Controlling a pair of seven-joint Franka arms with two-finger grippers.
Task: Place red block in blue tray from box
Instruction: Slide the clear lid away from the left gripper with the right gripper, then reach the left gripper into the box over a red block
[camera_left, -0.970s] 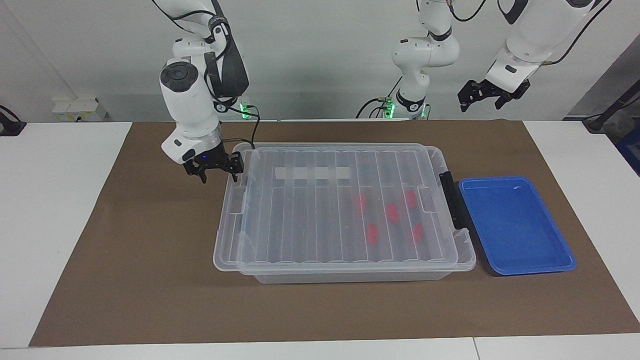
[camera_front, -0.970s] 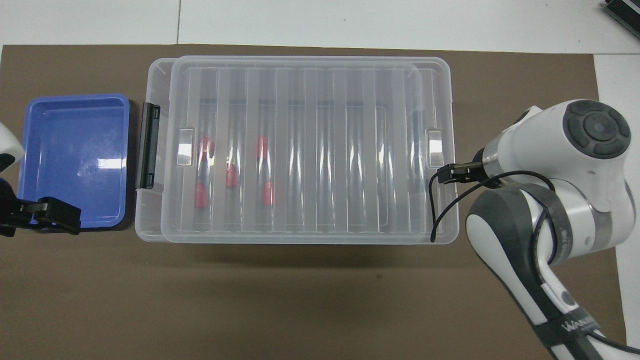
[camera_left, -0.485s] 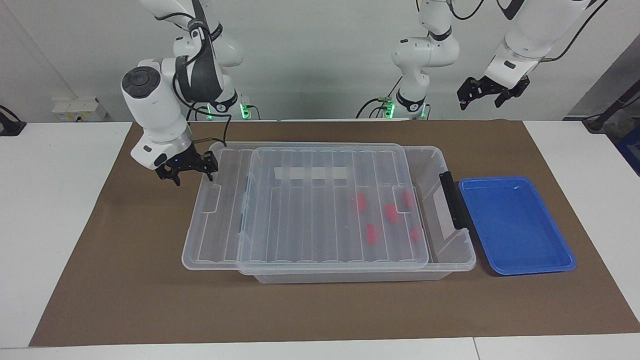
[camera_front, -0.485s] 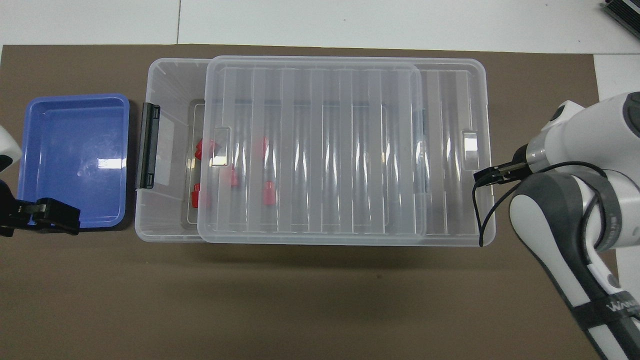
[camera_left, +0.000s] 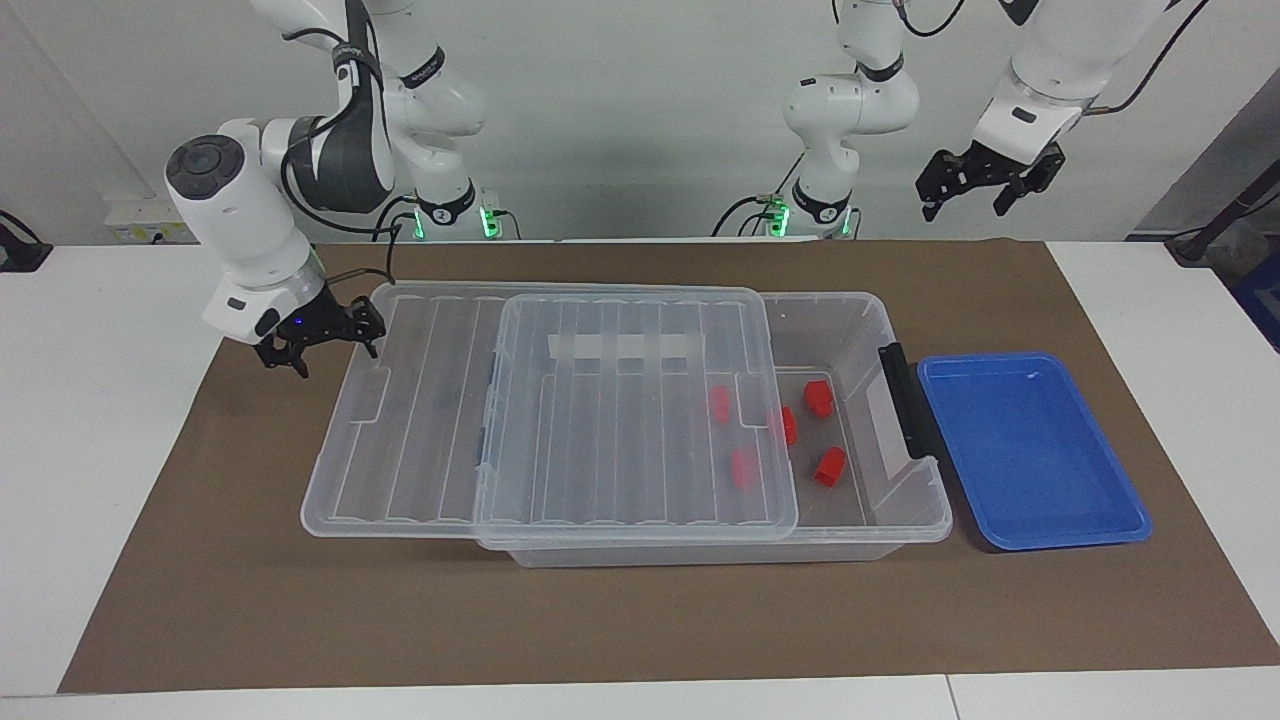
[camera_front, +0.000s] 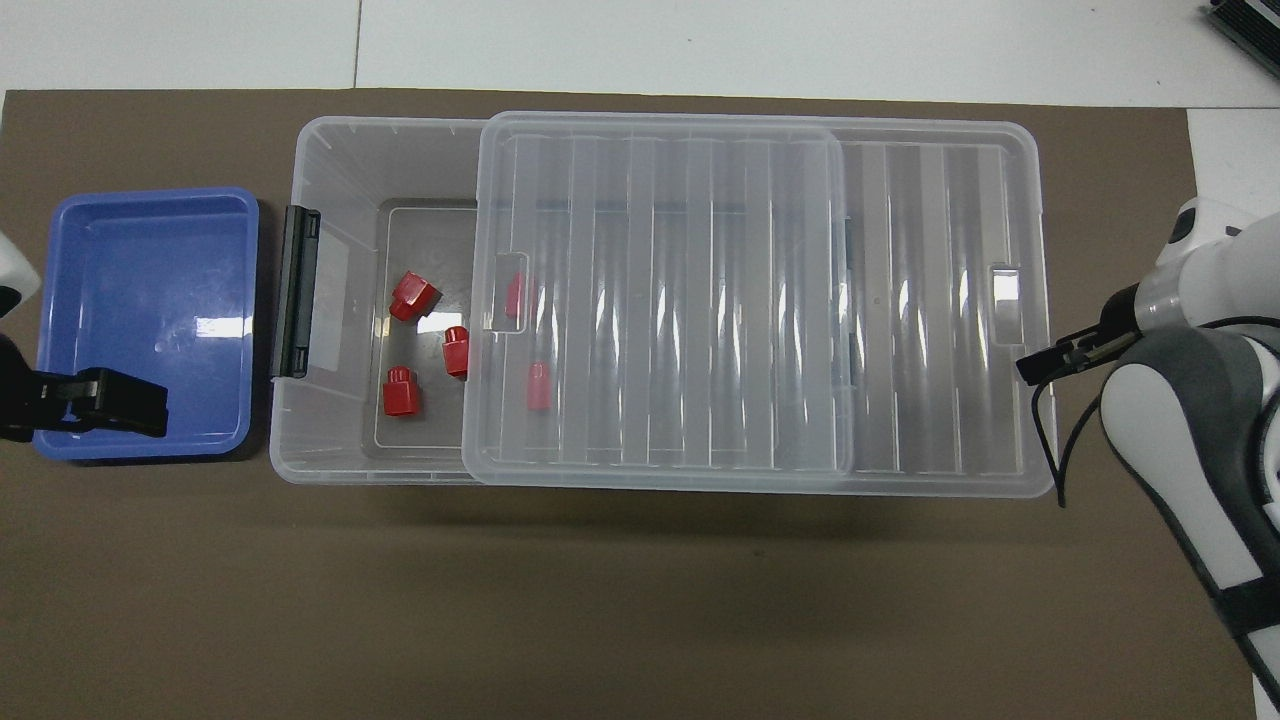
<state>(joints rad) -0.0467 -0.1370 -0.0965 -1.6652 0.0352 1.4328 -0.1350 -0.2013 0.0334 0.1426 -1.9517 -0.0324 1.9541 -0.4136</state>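
Observation:
The clear box (camera_left: 905, 500) (camera_front: 330, 170) sits mid-table with its ribbed lid (camera_left: 560, 420) (camera_front: 750, 300) slid partway off toward the right arm's end. Several red blocks lie inside. Three are uncovered (camera_left: 818, 397) (camera_left: 829, 466) (camera_front: 456, 351), and two show through the lid (camera_left: 720, 403) (camera_front: 538, 386). The blue tray (camera_left: 1030, 450) (camera_front: 140, 260) lies beside the box's latch end with nothing in it. My right gripper (camera_left: 322, 338) is open at the lid's end rim; I cannot tell whether it touches. My left gripper (camera_left: 985, 185) (camera_front: 90, 405) hangs open, high over the tray's edge.
A brown mat (camera_left: 640, 620) covers the table under the box and tray. A black latch (camera_left: 905, 400) stands on the box's end toward the tray. A pale reflection shows on the lid. A cable (camera_front: 1050, 450) loops from the right wrist.
The lid has slid with my right gripper toward the right arm's end, uncovering three red blocks. The left gripper has hardly moved.

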